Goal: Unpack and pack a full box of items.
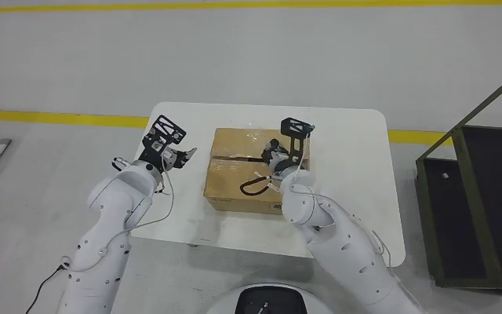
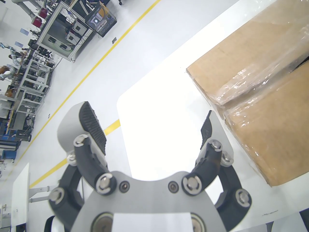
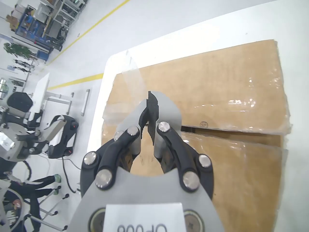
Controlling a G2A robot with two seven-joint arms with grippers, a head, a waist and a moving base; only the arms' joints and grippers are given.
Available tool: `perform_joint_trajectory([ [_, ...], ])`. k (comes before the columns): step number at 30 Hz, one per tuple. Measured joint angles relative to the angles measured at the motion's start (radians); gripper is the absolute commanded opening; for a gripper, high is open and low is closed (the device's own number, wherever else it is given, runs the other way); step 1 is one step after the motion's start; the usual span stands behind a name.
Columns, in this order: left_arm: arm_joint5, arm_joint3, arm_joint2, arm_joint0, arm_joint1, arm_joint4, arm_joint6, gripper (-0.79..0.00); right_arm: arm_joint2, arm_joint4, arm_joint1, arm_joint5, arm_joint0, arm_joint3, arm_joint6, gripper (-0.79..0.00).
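A closed cardboard box wrapped with clear tape sits in the middle of the white table. My right gripper hovers over the box top, near the centre seam. In the right wrist view this gripper is shut on a strip of clear tape that rises off the box's edge. My left gripper hangs beside the box's left end, above bare table. It stands open with nothing between its fingers, one fingertip close to the box's corner.
A narrow gap shows along the box's seam between the two top flaps. A dark metal frame stands on the floor right of the table. The table surface left of the box is bare.
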Motion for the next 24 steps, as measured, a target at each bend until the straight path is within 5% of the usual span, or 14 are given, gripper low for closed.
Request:
perform_joint_trajectory([
  [24, 0.0, 0.0, 0.0, 0.0, 0.0, 0.0, 0.0, 0.0, -0.042, -0.283, -0.009, 0.005, 0.031, 0.041, 0.187, -0.785],
])
